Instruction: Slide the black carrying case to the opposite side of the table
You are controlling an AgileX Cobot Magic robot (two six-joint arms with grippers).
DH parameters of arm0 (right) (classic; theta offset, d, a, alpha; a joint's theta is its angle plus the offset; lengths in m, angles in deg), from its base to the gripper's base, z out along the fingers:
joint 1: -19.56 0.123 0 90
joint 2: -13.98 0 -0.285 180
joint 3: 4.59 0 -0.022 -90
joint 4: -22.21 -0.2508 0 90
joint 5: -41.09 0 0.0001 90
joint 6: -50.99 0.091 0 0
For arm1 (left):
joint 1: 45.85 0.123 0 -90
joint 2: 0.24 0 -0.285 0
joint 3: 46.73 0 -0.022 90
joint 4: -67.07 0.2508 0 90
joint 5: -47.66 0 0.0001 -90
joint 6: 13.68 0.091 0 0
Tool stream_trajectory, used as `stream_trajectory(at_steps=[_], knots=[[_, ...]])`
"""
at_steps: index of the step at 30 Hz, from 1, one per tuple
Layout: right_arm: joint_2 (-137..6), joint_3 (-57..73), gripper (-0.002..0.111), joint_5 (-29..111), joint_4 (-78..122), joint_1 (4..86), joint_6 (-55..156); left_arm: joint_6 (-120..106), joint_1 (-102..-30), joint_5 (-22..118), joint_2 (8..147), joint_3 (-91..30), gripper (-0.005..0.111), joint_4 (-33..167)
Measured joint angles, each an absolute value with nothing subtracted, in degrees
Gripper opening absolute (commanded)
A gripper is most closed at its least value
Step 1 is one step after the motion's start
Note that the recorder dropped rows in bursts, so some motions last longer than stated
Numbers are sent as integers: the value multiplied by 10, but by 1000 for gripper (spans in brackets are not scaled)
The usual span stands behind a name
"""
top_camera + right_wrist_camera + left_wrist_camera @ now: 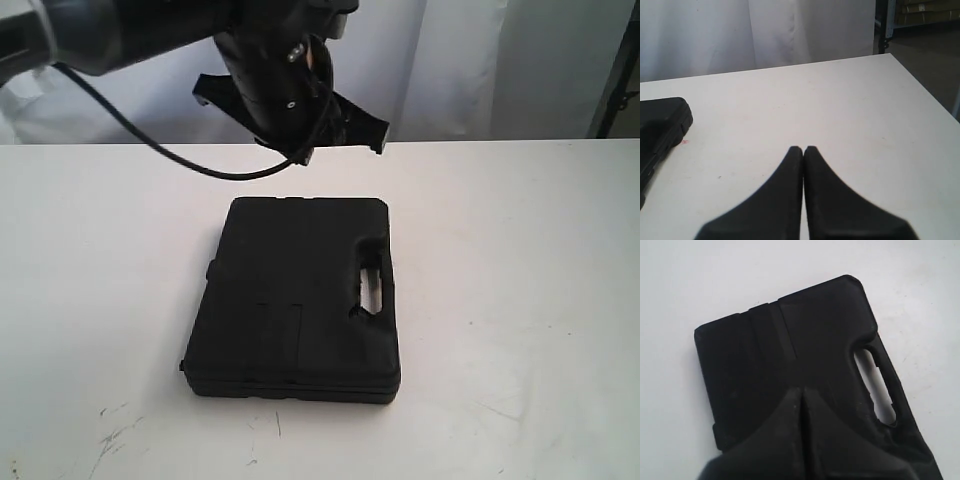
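Note:
The flat matte black case (295,300) lies in the middle of the white table (520,250), its oval handle slot (372,285) toward the right. My left gripper (300,158) hangs shut high above the case, nothing held. In the left wrist view its closed tips (801,390) sit over the case (790,340), with the handle slot (875,385) beside them. My right gripper (803,148) is shut and empty over bare table (840,100), and a corner of the case (660,125) lies off to its side. The exterior view does not show the right gripper.
A white curtain (450,60) hangs behind the table's far edge. Dark scuff marks (115,430) sit near the front left. A tiny red speck (684,142) lies beside the case. The table's side edge (925,90) drops to a floor with a dark frame (885,25).

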State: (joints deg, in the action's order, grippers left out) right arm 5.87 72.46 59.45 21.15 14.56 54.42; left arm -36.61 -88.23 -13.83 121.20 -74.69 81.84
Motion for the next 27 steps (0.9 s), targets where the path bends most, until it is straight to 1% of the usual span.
stream_trajectory(at_steps=[4,9,15,21,27], knots=[[59,725,0,594,212,146,544,-377,-863,-56,1131,-617,0,818],[59,725,0,594,212,146,544,-399,-832,58,986,-425,0,819],[59,725,0,594,212,146,544,-435,-820,122,811,-236,0,821],[59,725,0,594,212,146,544,-445,-819,107,656,-129,0,839],[59,725,0,594,212,146,544,-445,-819,37,524,-98,0,860]])
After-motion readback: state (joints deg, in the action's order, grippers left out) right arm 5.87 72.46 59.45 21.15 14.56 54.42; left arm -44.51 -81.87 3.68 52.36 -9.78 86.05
